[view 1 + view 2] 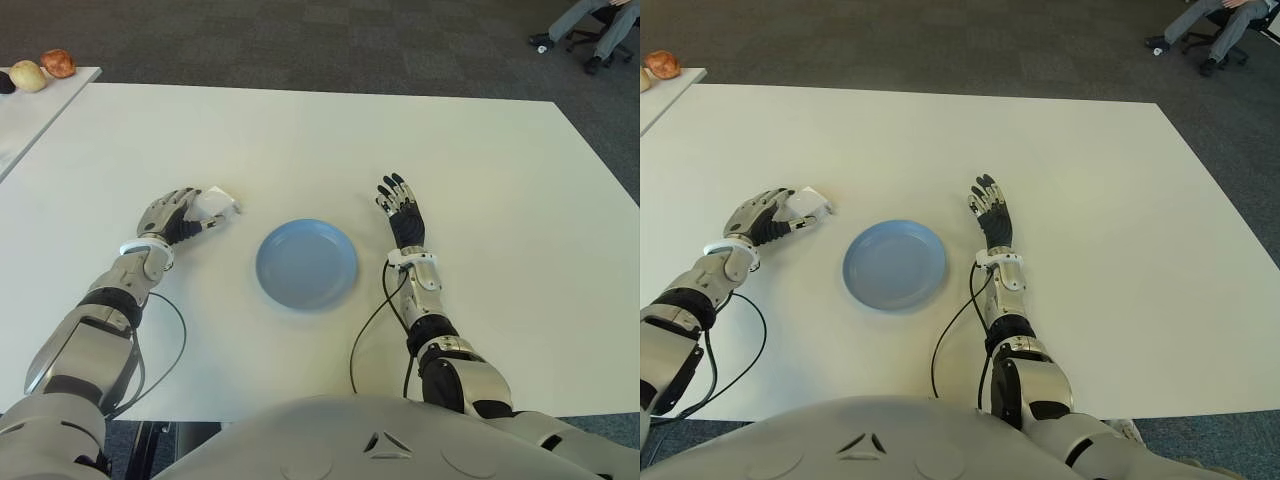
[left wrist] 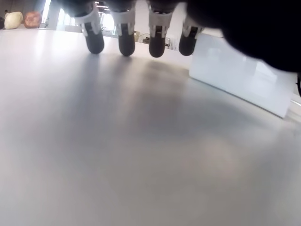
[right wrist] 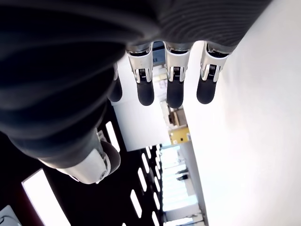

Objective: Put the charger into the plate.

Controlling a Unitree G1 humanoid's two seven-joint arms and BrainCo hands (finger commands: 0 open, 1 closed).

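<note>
The white charger [image 1: 216, 203] lies on the white table [image 1: 300, 140], left of the round blue plate [image 1: 306, 263], which has nothing in it. My left hand [image 1: 188, 212] is low over the table right beside the charger, its fingertips and thumb at the charger's near side. In the left wrist view its fingers [image 2: 126, 44] are stretched out above the tabletop, with the charger [image 2: 240, 75] next to them and not gripped. My right hand [image 1: 400, 208] shows to the right of the plate, fingers [image 3: 175, 94] straight and holding nothing.
A second table at the far left carries round fruit [image 1: 58, 63]. A seated person's legs and an office chair [image 1: 598, 28] are on the carpet at the far right. Black cables [image 1: 368, 335] trail from both wrists toward the near table edge.
</note>
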